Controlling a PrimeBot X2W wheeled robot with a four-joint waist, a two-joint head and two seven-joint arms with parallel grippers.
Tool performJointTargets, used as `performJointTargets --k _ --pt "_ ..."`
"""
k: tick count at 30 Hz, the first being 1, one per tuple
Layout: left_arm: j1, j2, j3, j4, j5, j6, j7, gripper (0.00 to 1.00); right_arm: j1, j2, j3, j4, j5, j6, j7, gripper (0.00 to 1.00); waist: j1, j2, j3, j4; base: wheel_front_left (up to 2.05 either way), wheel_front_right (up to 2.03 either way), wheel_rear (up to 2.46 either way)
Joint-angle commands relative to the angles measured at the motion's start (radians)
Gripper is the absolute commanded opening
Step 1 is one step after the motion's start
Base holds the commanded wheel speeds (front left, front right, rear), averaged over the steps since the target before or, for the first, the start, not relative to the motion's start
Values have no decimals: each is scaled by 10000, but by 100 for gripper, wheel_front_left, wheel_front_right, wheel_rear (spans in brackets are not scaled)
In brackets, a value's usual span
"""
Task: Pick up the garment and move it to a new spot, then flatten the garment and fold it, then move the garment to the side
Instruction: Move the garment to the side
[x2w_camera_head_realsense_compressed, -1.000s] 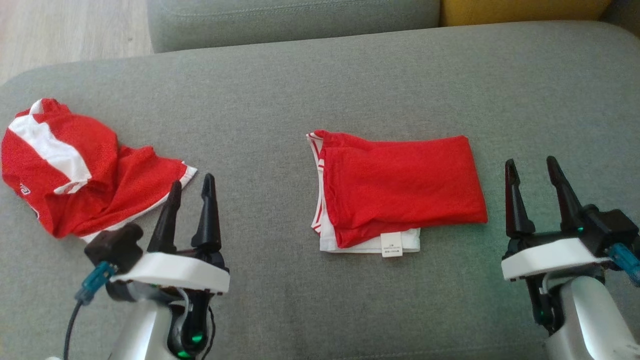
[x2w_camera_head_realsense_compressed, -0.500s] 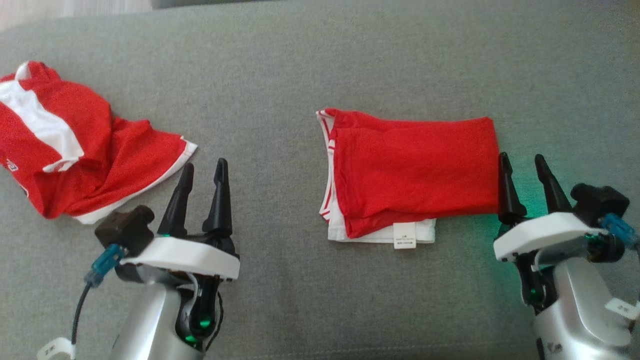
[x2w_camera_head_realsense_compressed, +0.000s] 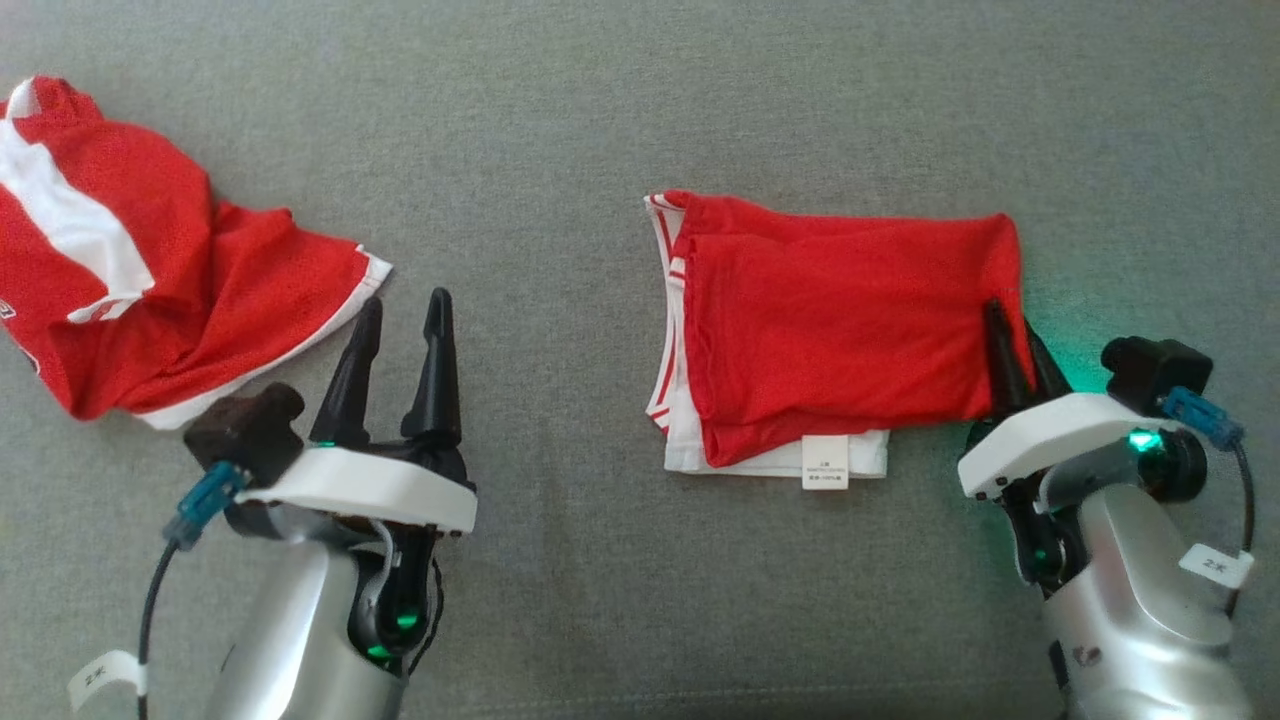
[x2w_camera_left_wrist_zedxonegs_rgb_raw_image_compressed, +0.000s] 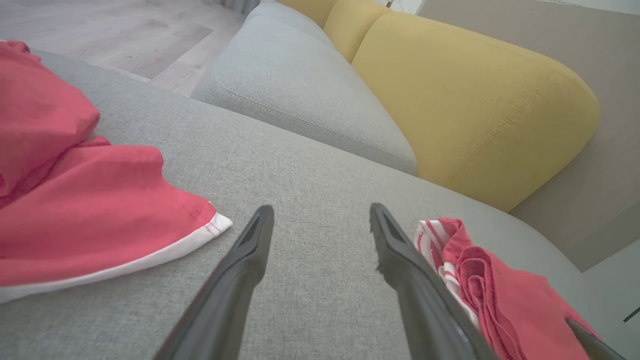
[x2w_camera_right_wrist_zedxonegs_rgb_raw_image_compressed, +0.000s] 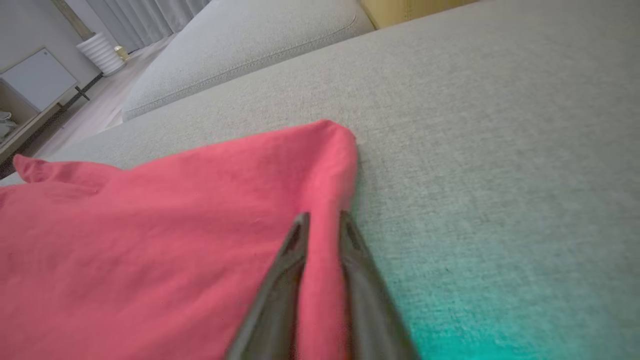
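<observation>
The garment (x2w_camera_head_realsense_compressed: 840, 320) is red with white trim and lies folded in a rectangle in the middle of the grey sofa seat (x2w_camera_head_realsense_compressed: 560, 150), a white label (x2w_camera_head_realsense_compressed: 826, 462) at its near edge. My right gripper (x2w_camera_head_realsense_compressed: 1012, 325) is at its right edge, fingers nearly together and pinching the red cloth. The right wrist view shows that edge of the garment (x2w_camera_right_wrist_zedxonegs_rgb_raw_image_compressed: 175, 225) running between the two fingers of the right gripper (x2w_camera_right_wrist_zedxonegs_rgb_raw_image_compressed: 324, 217). My left gripper (x2w_camera_head_realsense_compressed: 405, 297) stands open above bare seat with nothing in it. In the left wrist view the left gripper (x2w_camera_left_wrist_zedxonegs_rgb_raw_image_compressed: 321, 209) has the garment (x2w_camera_left_wrist_zedxonegs_rgb_raw_image_compressed: 500, 290) to its right.
A second red and white jersey (x2w_camera_head_realsense_compressed: 150, 290) lies crumpled at the far left, just left of my left gripper; its white hem (x2w_camera_left_wrist_zedxonegs_rgb_raw_image_compressed: 150, 255) is near that fingertip. Behind the seat are a grey cushion (x2w_camera_left_wrist_zedxonegs_rgb_raw_image_compressed: 300, 95), a yellow cushion (x2w_camera_left_wrist_zedxonegs_rgb_raw_image_compressed: 475, 100) and wooden floor (x2w_camera_left_wrist_zedxonegs_rgb_raw_image_compressed: 125, 35).
The head camera has tipped down, shifting the whole picture. My right gripper has moved in to the garment's right edge and closed on it. The left gripper stays open.
</observation>
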Motion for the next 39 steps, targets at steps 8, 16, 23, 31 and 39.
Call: performJointTargets --k 8,16,23,31,39 --pt "-293 81 569 -331 155 -51 -51 100 -746 -1723 352 -926 -1360 -9 -479 0 -1 0 -73 -396 0 0 0" --pt "-602 81 572 -395 272 -116 -51 100 -1502 -4445 368 -1284 -1071 -9 -144 0 -1 0 546 -653 0 0 0" --pt "-852 81 580 -345 306 -168 -51 100 -2050 -5165 -817 -661 110 -9 409 0 -1 0 905 -623 0 0 0" --pt "-975 81 667 -268 336 -222 -51 100 -2333 -5136 -1442 -356 120 -9 631 0 -1 0 1049 -592 0 0 0" --pt "-976 81 669 -199 252 -201 -51 100 -2440 -4820 -1929 -336 172 -9 741 100 -1 0 987 -558 0 0 0"
